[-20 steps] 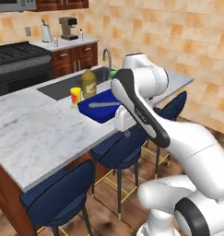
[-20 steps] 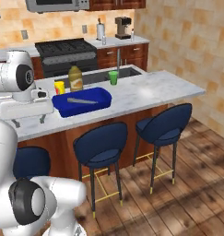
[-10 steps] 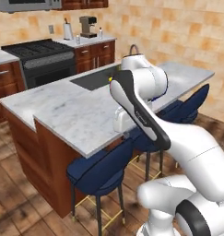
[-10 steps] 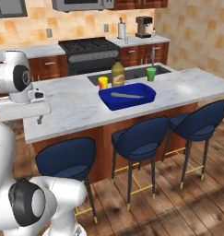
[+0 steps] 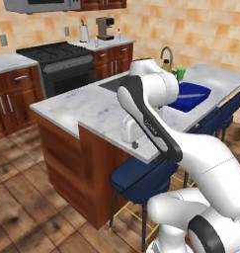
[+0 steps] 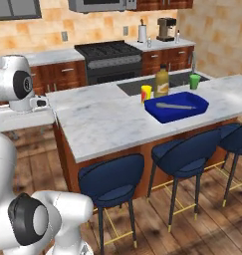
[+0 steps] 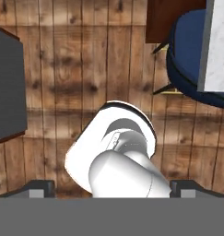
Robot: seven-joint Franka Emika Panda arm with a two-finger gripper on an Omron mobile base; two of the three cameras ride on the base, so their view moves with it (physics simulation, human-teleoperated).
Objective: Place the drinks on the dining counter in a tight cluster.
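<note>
The long white-grey marble dining counter [image 6: 107, 119] carries a big amber-yellow juice jug with an orange label [image 6: 162, 82], standing upright near the built-in sink. A short yellow cup [image 6: 146, 92] stands just beside the jug, on its left in the right base view, and a green cup [image 6: 194, 81] stands further to the right. A shallow blue tray [image 6: 178, 107] lies in front of them. Navy-blue stools [image 6: 112, 180] stand along the counter's near side. The two-finger gripper [image 7: 111, 188] looks down at the wooden floor [image 7: 62, 69] beside the counter edge, its fingers spread wide and holding nothing
</note>
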